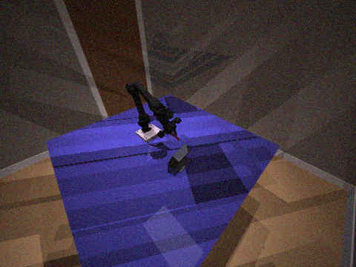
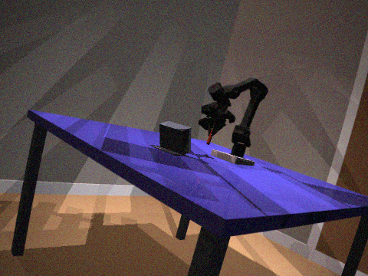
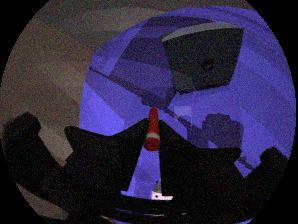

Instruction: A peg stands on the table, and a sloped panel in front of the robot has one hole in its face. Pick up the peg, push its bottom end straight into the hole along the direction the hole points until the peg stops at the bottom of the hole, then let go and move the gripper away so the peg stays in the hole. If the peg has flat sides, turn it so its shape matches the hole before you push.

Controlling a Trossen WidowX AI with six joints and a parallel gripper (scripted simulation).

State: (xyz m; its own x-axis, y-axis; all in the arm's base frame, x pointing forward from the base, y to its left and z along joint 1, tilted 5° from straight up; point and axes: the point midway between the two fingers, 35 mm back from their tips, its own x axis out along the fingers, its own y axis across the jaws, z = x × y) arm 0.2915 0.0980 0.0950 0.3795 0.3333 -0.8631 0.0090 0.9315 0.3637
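A red peg point(image 1: 176, 136) point(image 2: 209, 138) point(image 3: 153, 122) looks round and has a pale band near its upper end. My gripper point(image 1: 174, 133) point(image 2: 211, 129) point(image 3: 153, 121) is shut on it. The peg hangs above the table, slightly tilted, with its lower end pointing away from the fingers. A dark grey block with a sloped panel point(image 1: 180, 155) point(image 3: 192, 55) stands in front of the arm; the exterior view shows the block point(image 2: 174, 139) from another side. One small, round-looking hole point(image 3: 207, 64) is in the panel's face. The peg's lower end is clear of the panel, to its lower left in the wrist view.
The blue table point(image 1: 122, 208) point(image 2: 268, 192) carries the block and the arm's pale base plate point(image 1: 142, 136) point(image 2: 226, 156). The arm rises from the plate and bends over towards the block. Dark shadows and light stripes lie across the table.
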